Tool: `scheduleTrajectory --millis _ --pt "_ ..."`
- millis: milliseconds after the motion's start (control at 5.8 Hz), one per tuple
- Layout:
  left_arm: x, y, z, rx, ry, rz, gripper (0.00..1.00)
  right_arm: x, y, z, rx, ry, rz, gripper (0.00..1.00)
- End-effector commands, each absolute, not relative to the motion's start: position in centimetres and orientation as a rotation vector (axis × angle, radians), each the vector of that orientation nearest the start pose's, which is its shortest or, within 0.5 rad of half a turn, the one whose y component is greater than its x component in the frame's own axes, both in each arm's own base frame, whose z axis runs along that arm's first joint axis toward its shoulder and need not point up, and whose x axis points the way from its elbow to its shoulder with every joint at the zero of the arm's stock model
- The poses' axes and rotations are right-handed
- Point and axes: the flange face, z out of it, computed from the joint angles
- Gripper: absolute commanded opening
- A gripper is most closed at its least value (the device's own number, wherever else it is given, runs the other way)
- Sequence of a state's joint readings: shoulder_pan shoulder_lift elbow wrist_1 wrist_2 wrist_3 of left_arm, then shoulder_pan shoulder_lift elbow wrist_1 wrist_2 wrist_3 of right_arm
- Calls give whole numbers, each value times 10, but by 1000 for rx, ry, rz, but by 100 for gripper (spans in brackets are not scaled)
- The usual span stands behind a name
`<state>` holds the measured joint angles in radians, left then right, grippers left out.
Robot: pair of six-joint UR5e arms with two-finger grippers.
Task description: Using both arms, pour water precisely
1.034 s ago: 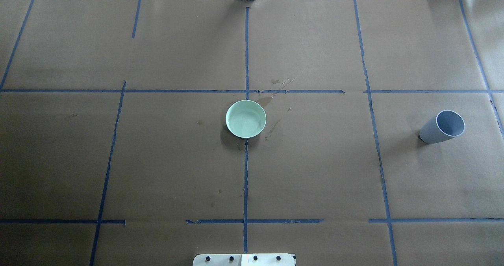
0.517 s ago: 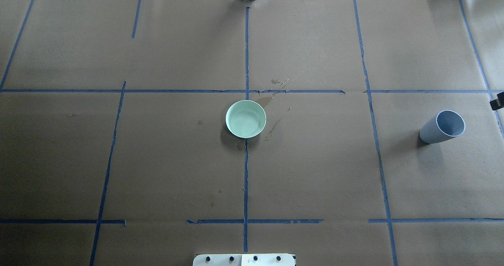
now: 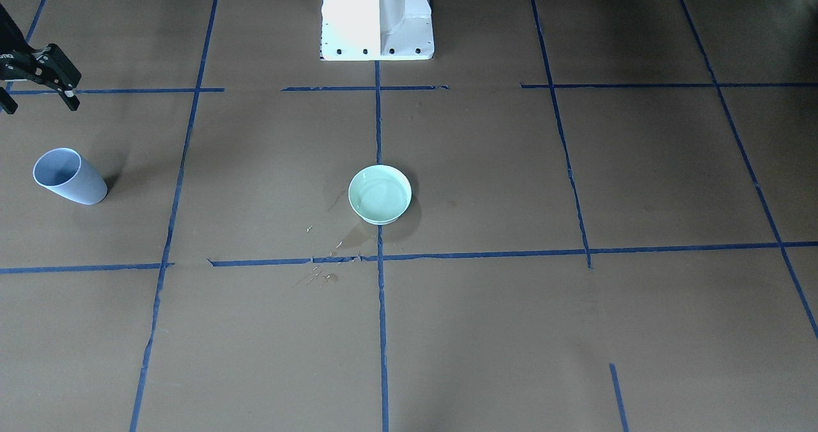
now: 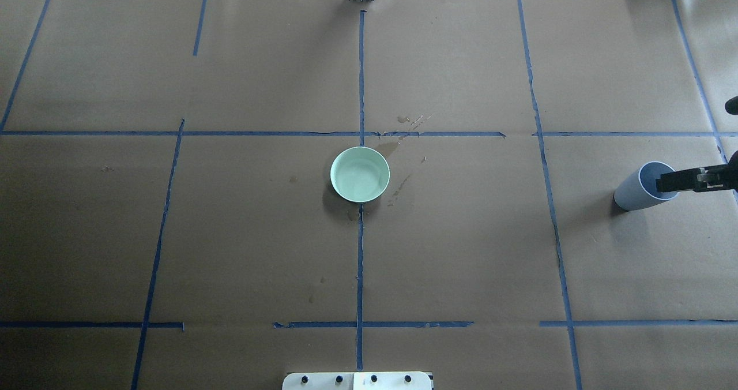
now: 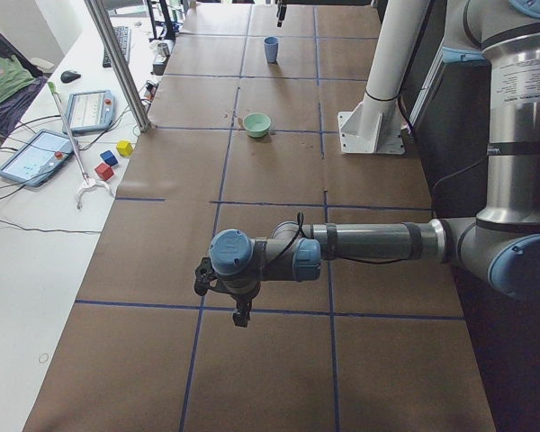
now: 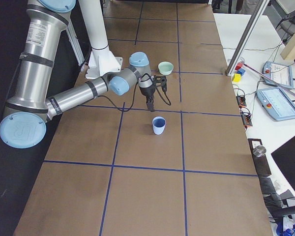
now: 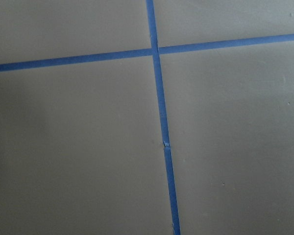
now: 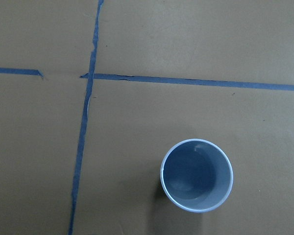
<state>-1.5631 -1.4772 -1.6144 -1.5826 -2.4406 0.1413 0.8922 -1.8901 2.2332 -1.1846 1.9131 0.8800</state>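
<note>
A wide worktop (image 4: 230, 234) covered in brown paper and crossed by blue tape lines (image 4: 361, 78) carries a mint-green bowl (image 4: 360, 174) at its centre. 2 silver-grey arms with pale blue joint caps reach over it. The left arm (image 5: 369, 243) stretches low and level, far from the bowl toward the robot's left end. The right arm (image 6: 73, 98) reaches out on the bowl's other side. A white bolted pedestal (image 3: 377, 16) stands behind the bowl on the robot's side.

The right end effector (image 3: 39, 106) has its 2 black fingers spread apart, gripping nothing. It hangs near a pale blue cup (image 3: 67, 176), not touching it. The left end effector (image 5: 241, 313) points down, and I cannot tell whether its fingers are apart or together.

The cup stands upright, well away from the bowl toward the robot's right. A shallow layer of clear water (image 3: 379, 197) lies in the bowl. A dark wet patch (image 3: 350, 234) and small droplets (image 3: 316, 273) mark the paper just beside the bowl, on the side away from the robot.
</note>
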Motion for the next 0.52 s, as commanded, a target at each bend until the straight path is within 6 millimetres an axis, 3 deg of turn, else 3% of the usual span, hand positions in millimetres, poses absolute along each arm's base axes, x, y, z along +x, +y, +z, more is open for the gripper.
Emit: scheduleTrajectory --millis 0,172,345 --pt "-54 -449 673 22 872 119 100 -171 -311 466 404 -705 157 100" --pt "-54 -449 673 22 872 119 100 -188 -303 478 448 -665 188 99" --pt "-54 -450 672 22 872 118 100 -212 -293 508 536 -652 217 100"
